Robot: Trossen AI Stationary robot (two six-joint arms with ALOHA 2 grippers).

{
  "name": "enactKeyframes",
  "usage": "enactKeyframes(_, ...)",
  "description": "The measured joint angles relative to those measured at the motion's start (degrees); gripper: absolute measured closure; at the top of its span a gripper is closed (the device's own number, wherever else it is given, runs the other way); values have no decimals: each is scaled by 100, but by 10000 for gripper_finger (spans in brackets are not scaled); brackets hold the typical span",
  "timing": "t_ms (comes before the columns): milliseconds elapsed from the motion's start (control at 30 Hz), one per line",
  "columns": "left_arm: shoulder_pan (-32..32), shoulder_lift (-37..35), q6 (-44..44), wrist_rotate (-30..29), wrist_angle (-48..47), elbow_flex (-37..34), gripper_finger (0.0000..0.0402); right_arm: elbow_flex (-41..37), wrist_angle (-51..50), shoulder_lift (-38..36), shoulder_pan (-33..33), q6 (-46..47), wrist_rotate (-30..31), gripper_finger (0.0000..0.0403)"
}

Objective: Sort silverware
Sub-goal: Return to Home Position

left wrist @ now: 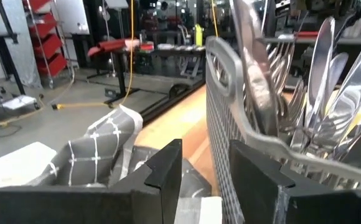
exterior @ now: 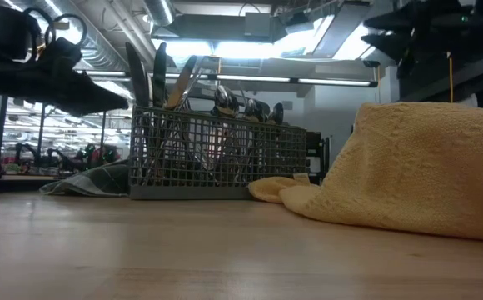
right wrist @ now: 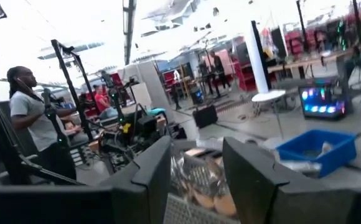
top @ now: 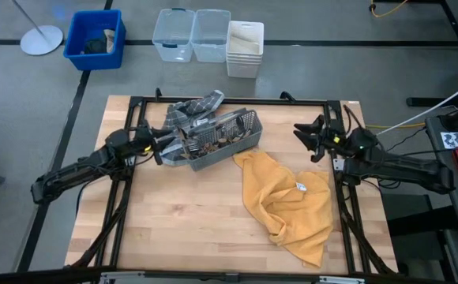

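**L gripper** [top: 163,149]: at the L end of the grey mesh caddy [top: 243,131], above the table [top: 189,237]. In the L wrist view the gripper [left wrist: 205,169] has its fingers partly open, with a moderate gap between the pads. Nothing is in the gap and nothing is held. The caddy wall [left wrist: 221,118] is just ahead of the tips. Can't tell whether it touches. The low view also puts the dark tip just beside the caddy [exterior: 216,158], off the tabletop.

**R gripper** [top: 306,139]: near the R edge of the table, well apart from the caddy, aimed toward the table centre. In the R wrist view the gripper [right wrist: 197,168] has its fingers apart by about the same amount as L. It is empty and touches nothing.

**Silverware** [top: 209,142]: all in the caddy, none seen loose on the wood. The low view shows handles and spoon bowls [exterior: 225,104] sticking up above the mesh rim, packed close. The L wrist view shows forks, spoons and knife blades [left wrist: 317,93] upright to slightly tilted inside. Can't make out a per-compartment split.

**Other:**
- Caddy lies at an angle, rear-centre of the table.
- Grey checked cloth [top: 193,106] is at the caddy's far L corner, touching it.
- Yellow towel [top: 288,201] is crumpled R of centre, with its upper corner touching the caddy's R end.
- A person [right wrist: 34,124] stands in the room bkgd in the R wrist view.
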Motion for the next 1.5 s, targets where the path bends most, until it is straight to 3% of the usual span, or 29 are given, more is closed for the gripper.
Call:
enactKeyframes(567, 0, 761, -161, 38, 0, 0, 279, -1557, 1294, 10, 0, 116, -20, 256)
enactKeyframes(733, 0, 809, -207, 174, 29, 0, 279, -1559, 1168, 6, -2, 72, -494, 256)
enactKeyframes(900, 0, 807, -517, 736, 125, 0, 279, -1563, 1165, 6, 0, -31, -1003, 256)
enactKeyframes(1000, -21, 807, -619, 1035, 170, 0, 279, -1566, 1136, 6, 0, -226, -1003, 256)
enactKeyframes(1500, -66, 807, -1378, 1061, 179, -2, 279, -1577, -232, 8, 0, -1801, -863, 256)
